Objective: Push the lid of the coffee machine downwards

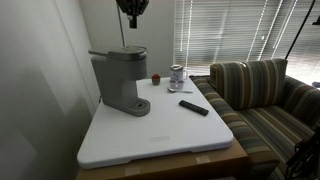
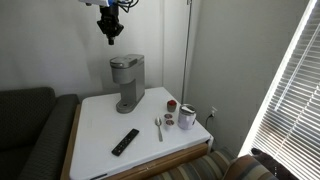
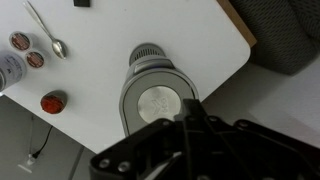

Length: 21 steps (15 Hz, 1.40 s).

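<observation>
The grey coffee machine (image 1: 118, 82) stands at the back of the white table (image 1: 160, 140), close to the wall; it shows in both exterior views (image 2: 127, 85). Its rounded lid (image 1: 120, 54) lies low on top, with the handle sticking out to one side. In the wrist view the lid (image 3: 158, 103) with its round silver emblem is right below me, and the round drip base (image 3: 148, 53) lies beyond it. My gripper (image 1: 131, 18) hangs well above the machine (image 2: 111, 35), clear of it. Its fingers (image 3: 190, 108) are shut and empty.
A black remote (image 1: 194, 107), a spoon (image 2: 158, 128), a small jar (image 1: 177, 75) and a small red cup (image 3: 53, 101) lie on the table beside the machine. A striped sofa (image 1: 265, 100) stands past the table edge. A wall is behind the machine.
</observation>
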Motion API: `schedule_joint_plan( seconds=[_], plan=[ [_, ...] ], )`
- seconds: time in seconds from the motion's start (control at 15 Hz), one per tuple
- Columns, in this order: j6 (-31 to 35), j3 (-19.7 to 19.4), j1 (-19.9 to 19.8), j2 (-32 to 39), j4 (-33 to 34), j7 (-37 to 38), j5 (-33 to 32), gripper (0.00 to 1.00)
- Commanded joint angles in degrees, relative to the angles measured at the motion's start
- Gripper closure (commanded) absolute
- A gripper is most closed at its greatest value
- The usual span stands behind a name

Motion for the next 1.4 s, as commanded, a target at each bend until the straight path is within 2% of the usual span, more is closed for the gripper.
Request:
schedule_joint_plan(
  seconds=[0.0,0.07,0.2,0.73,1.0,1.07,1.33],
  plan=[
    [-0.90,-1.15,0.49,-2.07,-1.28,1.17,-0.53,0.74],
    [-0.78,-1.16,0.54,-2.22,-1.26,1.28,-0.52,0.72],
    [-0.65,-1.20,0.63,-2.59,-1.23,1.43,-0.58,0.61],
    [-0.03,-0.85,0.66,-3.60,-1.13,0.46,-0.36,0.03],
    [2.56,0.39,0.26,-3.59,-0.50,-2.37,0.87,0.00],
    [1.39,-0.28,0.68,-3.69,-1.26,-0.64,0.33,0.00],
    [2.45,-0.11,0.67,-3.79,-1.26,-1.27,0.41,0.00]
  ],
)
